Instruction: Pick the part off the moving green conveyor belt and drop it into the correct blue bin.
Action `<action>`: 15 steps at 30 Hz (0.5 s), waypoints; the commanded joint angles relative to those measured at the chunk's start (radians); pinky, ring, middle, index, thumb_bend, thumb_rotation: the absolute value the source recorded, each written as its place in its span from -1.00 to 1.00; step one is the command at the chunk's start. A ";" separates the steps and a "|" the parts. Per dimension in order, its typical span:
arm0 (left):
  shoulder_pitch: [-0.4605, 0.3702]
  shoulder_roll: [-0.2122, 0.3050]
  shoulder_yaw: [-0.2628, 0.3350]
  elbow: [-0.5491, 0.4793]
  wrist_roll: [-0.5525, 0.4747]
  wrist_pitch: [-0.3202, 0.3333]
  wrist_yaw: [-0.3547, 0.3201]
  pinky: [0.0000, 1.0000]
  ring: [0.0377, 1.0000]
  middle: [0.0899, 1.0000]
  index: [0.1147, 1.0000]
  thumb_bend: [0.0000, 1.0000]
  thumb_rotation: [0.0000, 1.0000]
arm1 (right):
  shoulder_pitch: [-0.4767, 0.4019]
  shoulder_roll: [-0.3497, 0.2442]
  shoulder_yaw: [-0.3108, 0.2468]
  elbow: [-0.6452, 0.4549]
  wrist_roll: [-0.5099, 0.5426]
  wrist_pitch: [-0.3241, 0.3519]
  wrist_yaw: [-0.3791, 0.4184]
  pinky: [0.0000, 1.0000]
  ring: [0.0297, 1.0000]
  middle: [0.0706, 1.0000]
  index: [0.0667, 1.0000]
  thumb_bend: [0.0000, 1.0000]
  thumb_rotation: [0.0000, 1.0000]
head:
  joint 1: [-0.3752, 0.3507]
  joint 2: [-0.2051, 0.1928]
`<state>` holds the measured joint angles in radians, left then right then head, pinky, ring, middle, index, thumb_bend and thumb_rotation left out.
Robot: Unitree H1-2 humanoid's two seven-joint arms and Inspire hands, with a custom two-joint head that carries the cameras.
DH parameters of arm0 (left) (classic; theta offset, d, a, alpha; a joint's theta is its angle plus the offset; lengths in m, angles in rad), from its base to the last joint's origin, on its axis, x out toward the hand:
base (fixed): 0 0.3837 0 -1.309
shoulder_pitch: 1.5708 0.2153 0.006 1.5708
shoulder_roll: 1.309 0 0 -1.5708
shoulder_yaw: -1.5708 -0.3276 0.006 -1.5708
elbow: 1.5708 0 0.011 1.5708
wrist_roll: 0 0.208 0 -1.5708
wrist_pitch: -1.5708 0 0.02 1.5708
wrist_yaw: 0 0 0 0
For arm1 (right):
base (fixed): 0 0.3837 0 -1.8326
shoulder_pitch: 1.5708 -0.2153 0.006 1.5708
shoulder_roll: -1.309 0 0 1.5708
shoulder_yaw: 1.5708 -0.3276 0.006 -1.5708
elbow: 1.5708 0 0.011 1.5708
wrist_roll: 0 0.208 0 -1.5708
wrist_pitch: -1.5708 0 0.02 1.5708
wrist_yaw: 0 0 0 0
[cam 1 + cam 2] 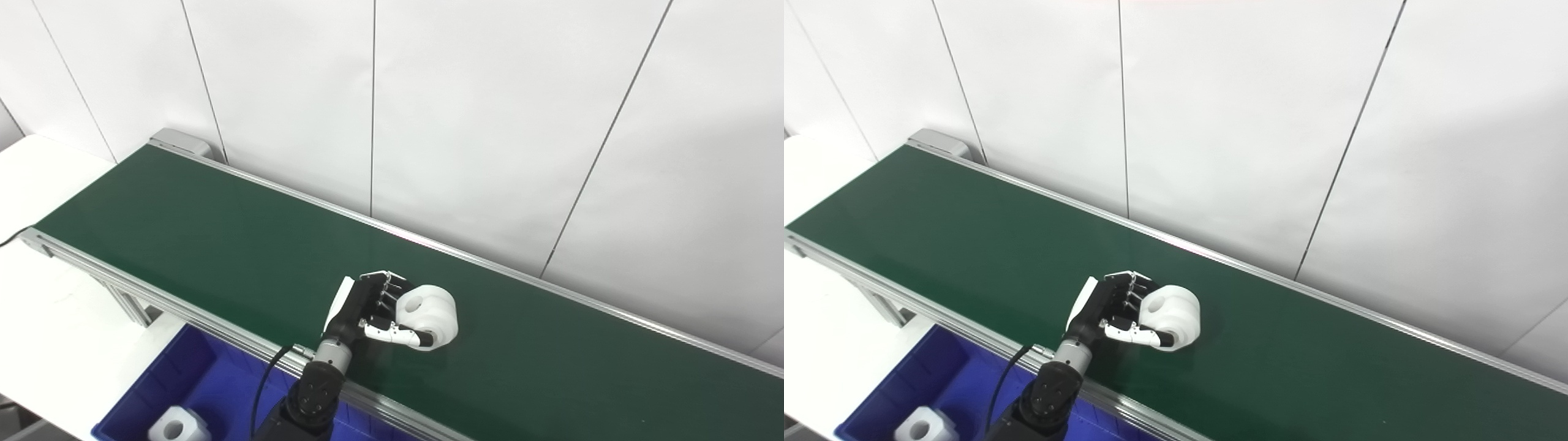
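One hand is at work here, the left hand, and its fingers are curled against the left and far side of the white part while the thumb reaches along its lower front edge. They read as wrapped around the part, though whether the grip is fully tight or only closing cannot be told from either head view. The part, a rounded white block with a round hole in its upper face, sits on the green conveyor belt about midway between the front and back rails, and it appears to rest on the belt surface, not lifted.

The step in hand looks like securing the grasp before the lift. To do it well, I would have the thumb and fingers press from opposite sides of the part, low enough that the rounded body cannot squirt out upward, and travel with the belt while squeezing so the part is not dragged. Then lift straight up clear of the rail before swinging back.

Just in front of the belt's rail and below it lies the blue bin, with another white part of similar shape already in it, which suggests this bin is the right one. The right hand is out of view.
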<state>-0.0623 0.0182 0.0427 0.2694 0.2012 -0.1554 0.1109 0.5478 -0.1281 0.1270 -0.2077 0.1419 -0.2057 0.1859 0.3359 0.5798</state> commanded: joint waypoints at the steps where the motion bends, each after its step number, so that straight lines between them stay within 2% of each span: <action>1: -0.020 0.027 -0.002 -0.049 0.007 -0.028 0.005 -0.35 -0.28 -0.22 -0.12 0.04 -1.00 | 0.013 0.004 0.000 -0.036 -0.001 -0.008 0.000 1.00 1.00 1.00 1.00 0.51 1.00 | 0.001 0.001; 5: -0.002 0.053 0.005 -0.146 -0.031 0.012 -0.034 -0.36 -0.29 -0.22 -0.12 0.04 -1.00 | 0.014 0.003 0.001 -0.049 -0.001 0.005 0.001 1.00 1.00 1.00 1.00 0.51 1.00 | 0.002 0.010; 10: 0.051 0.107 0.013 -0.332 -0.083 0.090 -0.105 -0.40 -0.33 -0.24 -0.11 0.04 -1.00 | 0.013 -0.002 0.003 -0.064 -0.001 0.021 0.005 1.00 1.00 1.00 1.00 0.50 1.00 | 0.006 0.039; 11: 0.064 0.124 0.012 -0.375 -0.084 0.103 -0.120 -0.40 -0.33 -0.24 -0.11 0.04 -1.00 | 0.014 -0.003 0.004 -0.072 -0.002 0.028 0.004 1.00 1.00 1.00 1.00 0.50 1.00 | 0.009 0.063; 12: 0.080 0.146 0.009 -0.419 -0.081 0.112 -0.137 -0.38 -0.31 -0.23 -0.11 0.04 -1.00 | 0.014 -0.003 0.004 -0.076 -0.006 0.030 0.004 1.00 1.00 1.00 1.00 0.49 1.00 | 0.009 0.063; 13: 0.098 0.169 0.006 -0.466 -0.080 0.125 -0.158 -0.34 -0.28 -0.22 -0.11 0.04 -1.00 | 0.015 -0.003 0.004 -0.085 -0.010 0.037 0.002 1.00 1.00 1.00 1.00 0.49 1.00 | 0.015 0.090; 14: 0.117 0.192 0.003 -0.511 -0.082 0.132 -0.180 -0.33 -0.28 -0.22 -0.11 0.04 -1.00 | 0.015 -0.003 0.004 -0.091 -0.012 0.040 0.001 1.00 1.00 1.00 1.00 0.49 1.00 | 0.015 0.090; 15: 0.136 0.213 0.000 -0.556 -0.088 0.144 -0.203 -0.31 -0.26 -0.21 -0.11 0.04 -1.00 | 0.015 -0.003 0.003 -0.099 -0.012 0.045 0.001 1.00 1.00 1.00 1.00 0.49 1.00 | 0.021 0.110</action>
<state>0.0709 0.1903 0.0444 -0.2144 0.1198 -0.0097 -0.0606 0.5545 -0.1287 0.1295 -0.2661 0.1285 -0.1607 0.1858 0.3558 0.6886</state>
